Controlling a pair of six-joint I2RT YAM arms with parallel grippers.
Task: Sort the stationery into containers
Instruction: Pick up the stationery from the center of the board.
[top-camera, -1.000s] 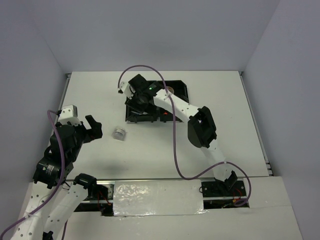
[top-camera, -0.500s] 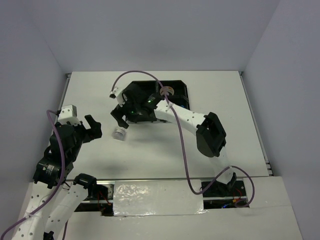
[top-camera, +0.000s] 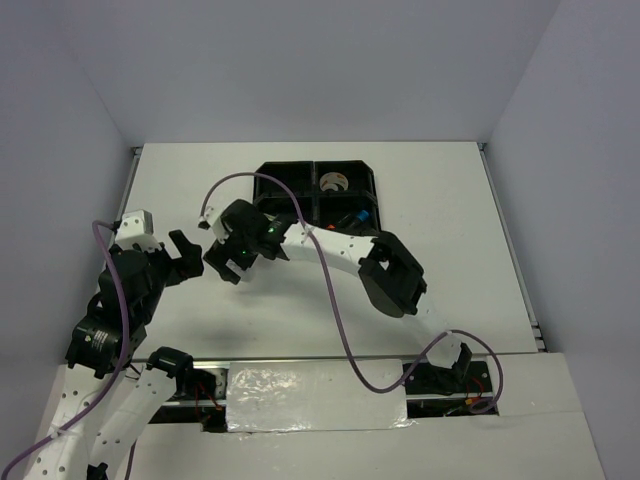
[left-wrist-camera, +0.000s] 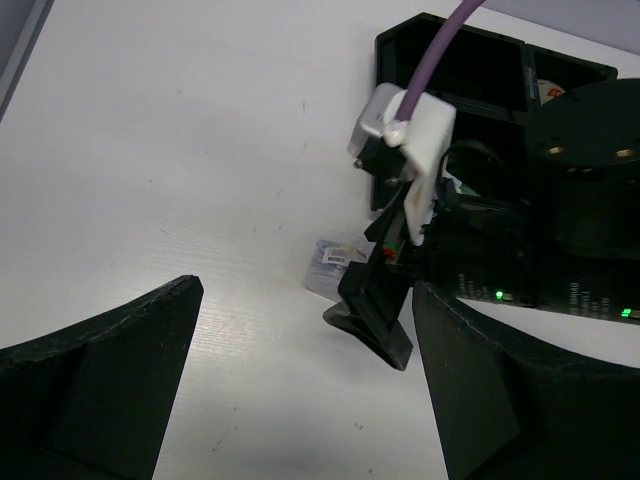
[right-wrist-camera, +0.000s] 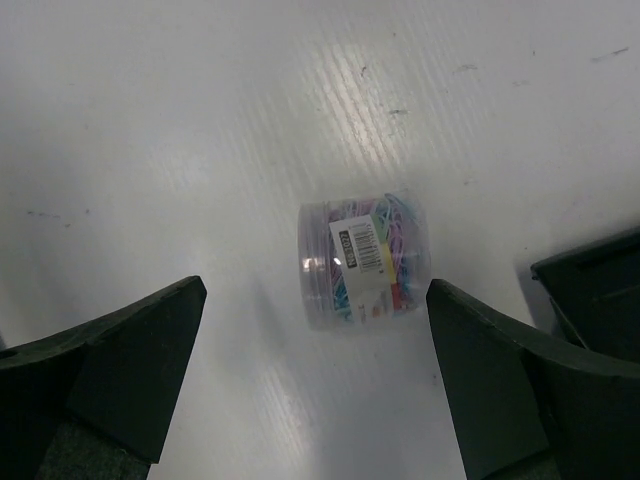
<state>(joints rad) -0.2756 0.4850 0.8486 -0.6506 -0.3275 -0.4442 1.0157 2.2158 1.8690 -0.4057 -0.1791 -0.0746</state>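
Jaws spread wide, the right gripper (right-wrist-camera: 315, 290) hovers over a small clear tub (right-wrist-camera: 363, 262) of coloured clips lying sideways on the table (right-wrist-camera: 150, 120) near the tray (top-camera: 315, 190). The tub looks light, slick and prone to roll, so its flat ends seem the surest hold.

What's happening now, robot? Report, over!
Right gripper open, hovering over clear tub of coloured clips. Left gripper open, off to the side. Tub on table, outside black tray. Nothing blocking.

Overhead view from behind looking down, both wrist views close, sharing the clear jar (right-wrist-camera: 365, 262)
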